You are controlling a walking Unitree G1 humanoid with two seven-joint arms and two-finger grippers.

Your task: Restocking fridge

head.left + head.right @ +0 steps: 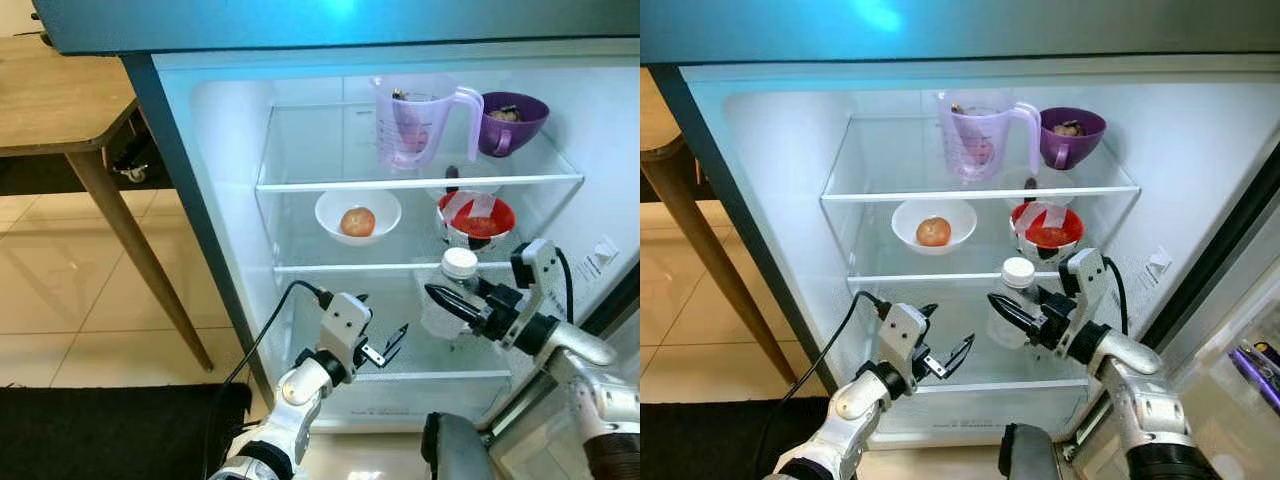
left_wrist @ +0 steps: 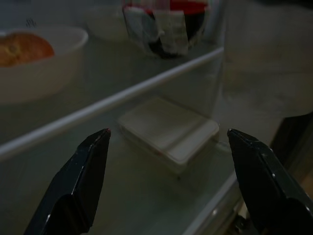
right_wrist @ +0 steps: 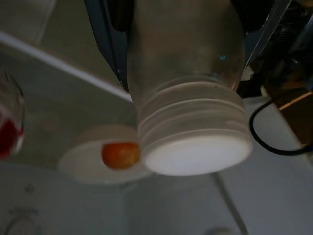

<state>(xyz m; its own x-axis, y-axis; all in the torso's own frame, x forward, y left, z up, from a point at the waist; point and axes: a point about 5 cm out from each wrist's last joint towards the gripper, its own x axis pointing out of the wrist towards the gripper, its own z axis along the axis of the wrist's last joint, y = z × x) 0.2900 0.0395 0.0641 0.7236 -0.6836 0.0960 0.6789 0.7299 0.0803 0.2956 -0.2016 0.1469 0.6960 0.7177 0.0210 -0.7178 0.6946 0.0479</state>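
The fridge is standing open, its white plastic walls lit from inside and its clear glass shelves edged with white trim. The right end effector is reaching in at the lowest shelf, its 2 black tapered fingers closed around a clear plastic bottle with a ribbed white screw cap; the bottle is standing roughly upright just below the middle shelf's front edge, though it cannot be told whether its base is touching the glass. The left end effector is hovering lower and to the left, in front of the bottom shelf, its 2 fingers spread wide and gripping nothing. Through its wrist camera a flat, pale, square lidded box is lying on the glass ahead.

On the middle shelf a round white bowl is holding 1 smooth orange fruit, and to its right a bowl with red contents is sitting. On the top shelf a translucent lilac measuring jug is standing beside a glossy purple cup. To the left of the fridge, a wooden table with slanted legs is standing on a tiled floor.
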